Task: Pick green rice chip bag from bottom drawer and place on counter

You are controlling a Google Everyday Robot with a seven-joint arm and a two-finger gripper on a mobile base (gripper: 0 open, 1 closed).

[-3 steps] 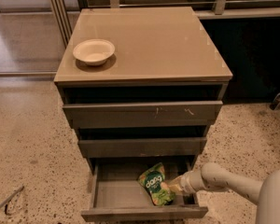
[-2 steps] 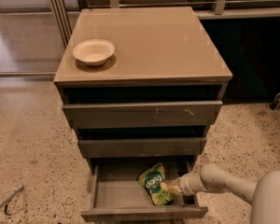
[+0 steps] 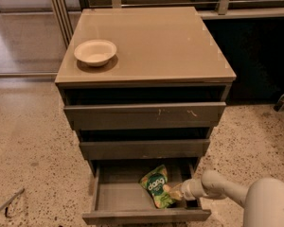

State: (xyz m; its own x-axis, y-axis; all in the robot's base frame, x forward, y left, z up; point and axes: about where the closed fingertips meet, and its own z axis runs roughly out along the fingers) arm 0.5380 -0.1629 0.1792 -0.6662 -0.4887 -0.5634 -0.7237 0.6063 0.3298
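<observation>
The green rice chip bag (image 3: 155, 185) lies inside the open bottom drawer (image 3: 118, 197), right of its middle, its dark round logo facing up. My gripper (image 3: 173, 191) reaches into the drawer from the right, low down. It is right against the bag's right lower edge. The white arm (image 3: 217, 186) runs back to the lower right corner. The tan counter (image 3: 156, 41) tops the cabinet above, well above the gripper.
A cream bowl (image 3: 95, 52) stands on the counter's left front part. The two taller drawers (image 3: 144, 115) above are pulled out a little and overhang the bottom drawer's rear. Speckled floor surrounds the cabinet. A railing runs behind it.
Almost nothing differs. The gripper stays at the bag's right edge inside the drawer, and the bag lies in the same spot.
</observation>
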